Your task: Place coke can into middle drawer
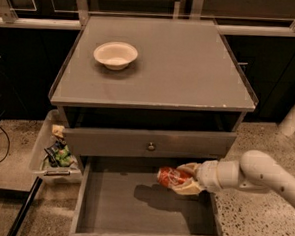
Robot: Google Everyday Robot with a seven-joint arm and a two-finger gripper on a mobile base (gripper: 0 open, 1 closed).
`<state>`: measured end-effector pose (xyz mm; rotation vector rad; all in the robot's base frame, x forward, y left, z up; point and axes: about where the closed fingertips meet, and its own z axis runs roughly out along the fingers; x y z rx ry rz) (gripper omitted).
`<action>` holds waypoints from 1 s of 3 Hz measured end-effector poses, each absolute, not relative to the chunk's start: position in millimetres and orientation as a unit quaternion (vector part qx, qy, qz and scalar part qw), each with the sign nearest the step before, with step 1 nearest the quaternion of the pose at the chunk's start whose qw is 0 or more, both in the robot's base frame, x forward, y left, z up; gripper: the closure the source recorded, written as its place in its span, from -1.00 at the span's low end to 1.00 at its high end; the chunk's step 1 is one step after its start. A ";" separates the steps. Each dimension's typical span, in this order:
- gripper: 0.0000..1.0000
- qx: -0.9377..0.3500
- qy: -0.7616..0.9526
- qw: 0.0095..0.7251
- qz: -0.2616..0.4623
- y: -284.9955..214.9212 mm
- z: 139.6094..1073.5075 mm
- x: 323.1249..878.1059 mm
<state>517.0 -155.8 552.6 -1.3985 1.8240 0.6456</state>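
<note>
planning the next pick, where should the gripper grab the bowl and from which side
Pinch the bowl by its rim from above, at the near-right edge: it sits upright and open on the cabinet top, so one finger can go inside the wall, one outside; its body looks too wide. The gripper is over the drawer, shut on the can.

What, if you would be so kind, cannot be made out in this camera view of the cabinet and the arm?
- Camera view: the coke can: its right end is hidden by the gripper holding it above the open drawer, right rear.
- Side bin: its contents are too small and jumbled to name.
- Arm: cut off by the right edge; the base is out of view.
</note>
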 end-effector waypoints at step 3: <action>1.00 -0.532 0.723 0.391 0.203 -106.6 407.7 528.3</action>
